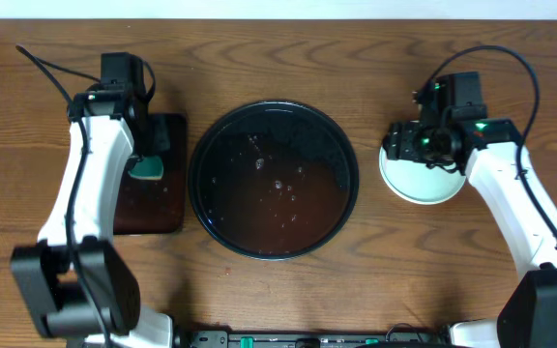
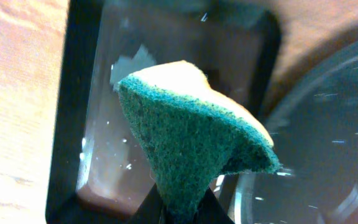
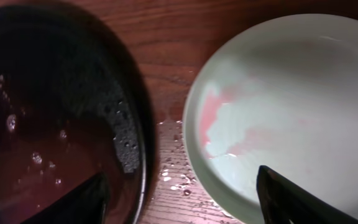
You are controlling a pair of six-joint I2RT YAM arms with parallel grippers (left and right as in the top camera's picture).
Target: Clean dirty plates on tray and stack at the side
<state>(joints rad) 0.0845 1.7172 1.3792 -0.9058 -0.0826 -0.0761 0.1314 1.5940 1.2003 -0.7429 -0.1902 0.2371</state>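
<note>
Tray (image 1: 193,180): large, round, glossy black, at the centre of the brown wood-grain tabletop (image 1: 375,290), its floor wet and dotted with bubbles; a pale strip (image 1: 278,8) runs beyond the table's far edge. Rectangular black tray (image 1: 148,208): left of the round one, glossy and wet; pale aqua plate (image 1: 419,184): on the wood just right of the round one, not touching it, smeared pink, with water droplets (image 3: 173,174) between them. Teal sponge (image 2: 197,143): pinched in the left gripper (image 2: 185,214) over the rectangular tray; right gripper (image 3: 182,196): jaws spread wide above the plate's near left rim, holding nothing.
</note>
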